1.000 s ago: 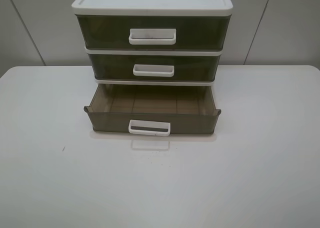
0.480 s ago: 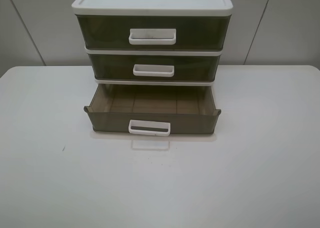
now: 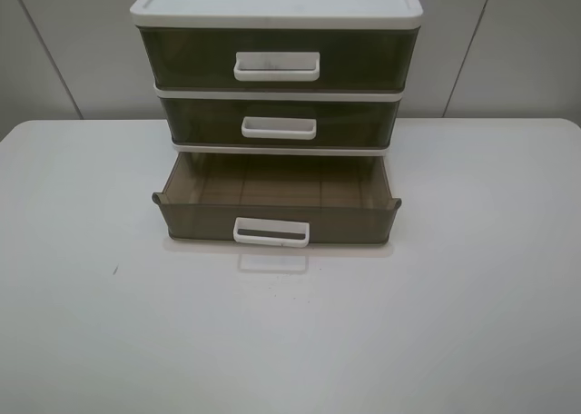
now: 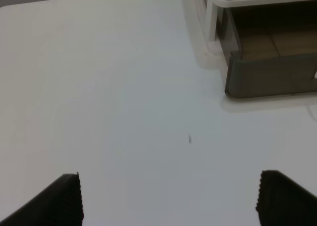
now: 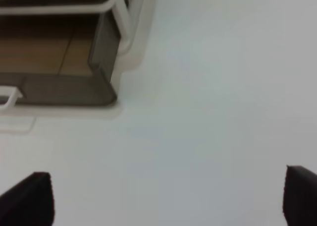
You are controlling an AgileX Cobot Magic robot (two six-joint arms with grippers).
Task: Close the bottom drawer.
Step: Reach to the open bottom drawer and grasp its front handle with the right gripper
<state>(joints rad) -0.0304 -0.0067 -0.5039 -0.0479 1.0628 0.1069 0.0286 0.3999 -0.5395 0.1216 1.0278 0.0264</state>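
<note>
The bottom drawer (image 3: pixel 272 210) is smoky brown and translucent, with a white loop handle (image 3: pixel 271 231). It stands pulled out from the white-framed three-drawer unit (image 3: pixel 277 78) and looks empty. Its one front corner shows in the left wrist view (image 4: pixel 270 75), the other in the right wrist view (image 5: pixel 69 82). My left gripper (image 4: pixel 168 198) is open above the bare table, apart from the drawer. My right gripper (image 5: pixel 168 198) is open too, apart from the drawer's other corner. Neither gripper shows in the exterior high view.
The middle drawer (image 3: pixel 279 123) and the top drawer (image 3: pixel 277 62) are shut. The unit stands at the back middle of a white table (image 3: pixel 290 341). A grey panelled wall (image 3: pixel 508 42) stands behind. A small dark speck (image 3: pixel 115 271) lies on the table's left.
</note>
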